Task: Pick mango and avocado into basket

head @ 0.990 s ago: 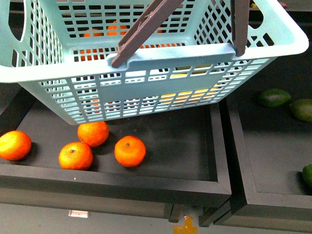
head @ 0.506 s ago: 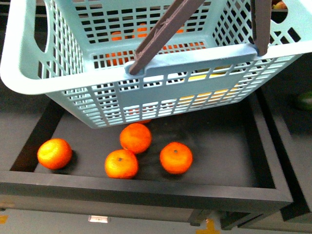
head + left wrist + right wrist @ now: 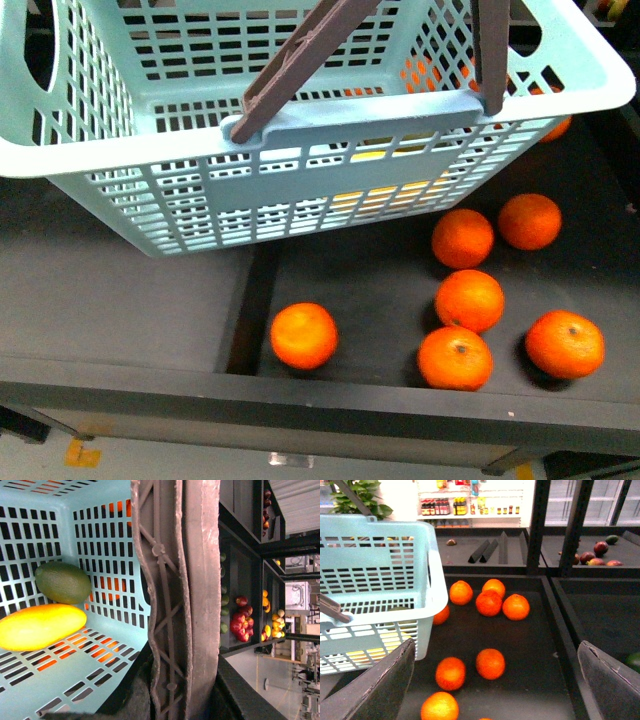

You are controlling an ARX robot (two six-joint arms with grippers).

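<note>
— Where are the fruits sitting?
— Mango [image 3: 40, 626] and avocado [image 3: 63, 582] are lying touching in the basket [image 3: 330, 125].
— The grippers?
— Right gripper [image 3: 495, 680] is gaping above oranges [image 3: 490, 663] on a dark tray [image 3: 535, 680]; left's grip, can't tell.

No readable text, label, brand, number or sign anywhere in the three views. Only small bottles [image 3: 455, 506] with coloured labels on a white shelf [image 3: 470, 516], far behind the basket [image 3: 375, 590] in the right wrist view, too small and blurred to read. Nothing printed or moulded as letters on the basket walls or on its brown handles [image 3: 175, 600]. No stickers to make out on the oranges [image 3: 304, 336], the mango [image 3: 40, 627] or the avocado [image 3: 63, 582]. A small pale tag [image 3: 290, 461] on the front edge below the dark surface [image 3: 120, 300], in front of the basket, with no legible marking.
</note>
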